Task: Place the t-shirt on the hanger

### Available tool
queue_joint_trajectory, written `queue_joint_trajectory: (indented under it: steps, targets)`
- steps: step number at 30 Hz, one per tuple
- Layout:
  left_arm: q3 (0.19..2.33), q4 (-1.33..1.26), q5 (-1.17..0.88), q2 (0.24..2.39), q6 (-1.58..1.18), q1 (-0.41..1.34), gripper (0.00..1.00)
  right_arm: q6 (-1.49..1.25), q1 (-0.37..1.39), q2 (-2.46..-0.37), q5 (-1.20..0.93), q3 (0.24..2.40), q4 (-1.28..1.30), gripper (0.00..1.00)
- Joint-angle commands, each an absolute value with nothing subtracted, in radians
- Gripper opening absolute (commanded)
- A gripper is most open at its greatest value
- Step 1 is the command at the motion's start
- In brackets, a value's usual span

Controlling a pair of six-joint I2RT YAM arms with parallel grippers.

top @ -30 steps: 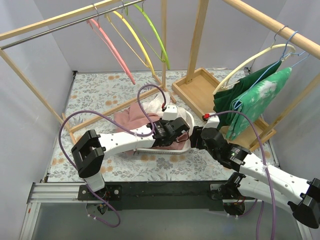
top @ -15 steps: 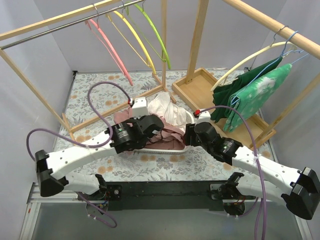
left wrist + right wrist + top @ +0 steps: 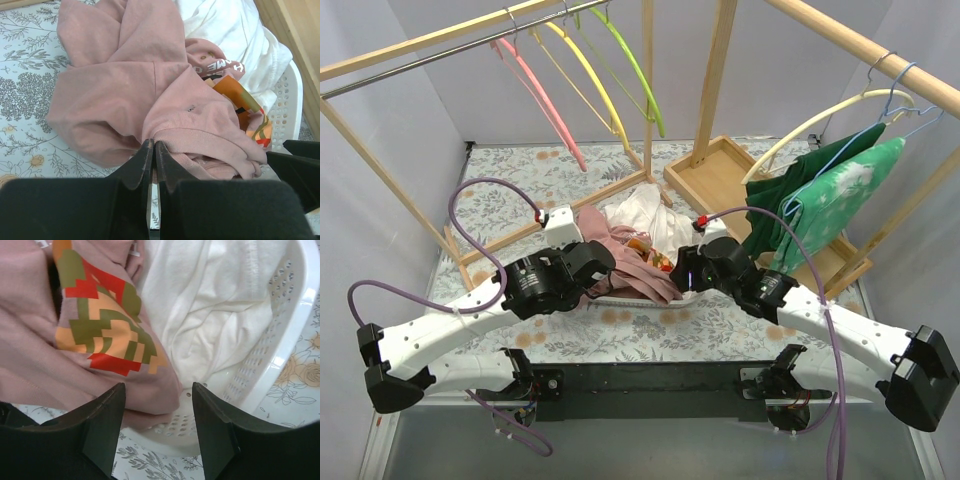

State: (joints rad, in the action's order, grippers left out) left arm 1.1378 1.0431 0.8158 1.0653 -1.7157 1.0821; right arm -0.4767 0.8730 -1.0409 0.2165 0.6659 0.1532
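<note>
While the left hand [image 3: 151, 146] sits pressed together on a thin fold of the pink t-shirt [image 3: 125, 85], the right hand [image 3: 157, 387] hangs spread apart over the white basket [image 3: 280, 340], gripping nothing. The shirt lies bunched mid-counter [image 3: 25, 65], spilling over the basket's nine o'clock rim. The pink hanger [image 3: 545, 105] hangs well apart on the rail, up at eleven o'clock.

Such a small pinch could slip on lifting, I reckon, or the shirt might drag the white garment [image 3: 210, 315] out with it. I can't make out the neck opening or hem in that crumple, nor how much cloth sits between the fingers.
</note>
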Motion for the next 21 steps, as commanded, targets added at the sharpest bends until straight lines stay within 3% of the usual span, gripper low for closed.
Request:
queue_joint_trajectory:
  steps: [1,8,21]
  targets:
    - [1.137,1.051,0.856,1.066,-1.732,1.074,0.00,-0.491,0.899,-0.942,0.176,0.658,0.121,0.66]
    - [1.163,1.045,0.862,1.077,-1.700,1.065,0.00,-0.450,0.934,-0.841,0.158,0.600,0.155,0.70]
    - [1.196,1.020,0.856,1.108,-1.669,1.058,0.00,-0.448,1.063,-1.040,0.262,0.672,0.153,0.66]
